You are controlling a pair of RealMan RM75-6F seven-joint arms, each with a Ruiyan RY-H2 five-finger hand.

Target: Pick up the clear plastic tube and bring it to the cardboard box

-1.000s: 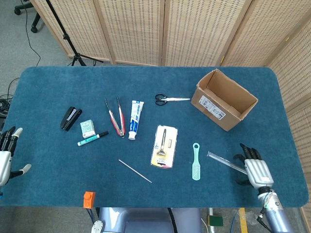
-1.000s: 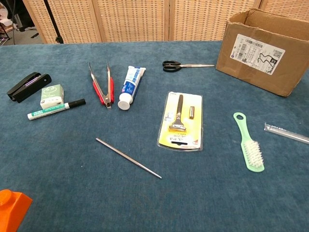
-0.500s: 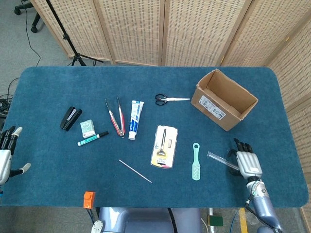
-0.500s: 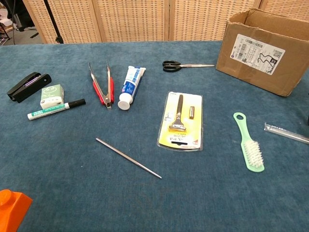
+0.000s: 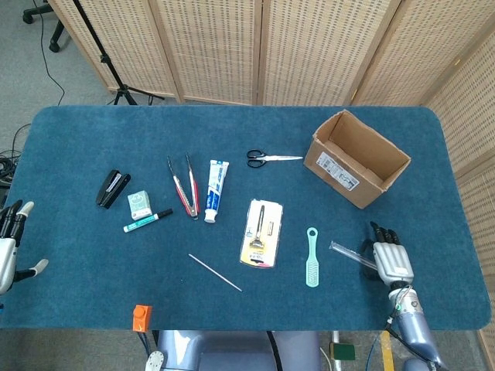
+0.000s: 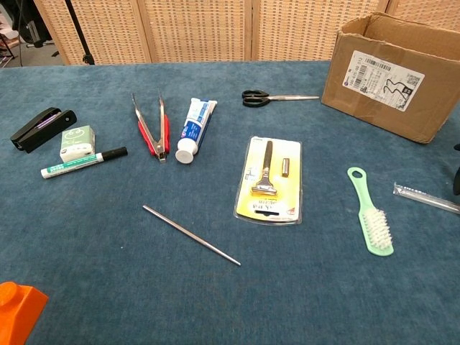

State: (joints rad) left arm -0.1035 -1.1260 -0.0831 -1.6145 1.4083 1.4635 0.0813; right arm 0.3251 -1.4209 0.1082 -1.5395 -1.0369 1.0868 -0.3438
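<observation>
The clear plastic tube (image 5: 348,252) lies flat on the blue table, front right, also seen in the chest view (image 6: 425,198). My right hand (image 5: 389,259) is down at table level over the tube's right end, fingers spread, holding nothing. Only its dark fingertips (image 6: 457,181) show at the chest view's right edge. The open cardboard box (image 5: 336,171) stands further back, behind the tube; its labelled wall (image 6: 388,79) faces me. My left hand (image 5: 9,251) hangs off the table's left edge, fingers apart and empty.
A green brush (image 5: 312,259) lies just left of the tube. A yellow razor pack (image 5: 263,232), a metal rod (image 5: 215,272), scissors (image 5: 272,158), toothpaste (image 5: 216,189), tongs (image 5: 184,185), a marker (image 5: 147,220) and a stapler (image 5: 113,188) spread leftwards.
My right hand has moved away from the table's front edge and slightly left, coming over the tube's right end. The tube and my left hand have stayed put.
</observation>
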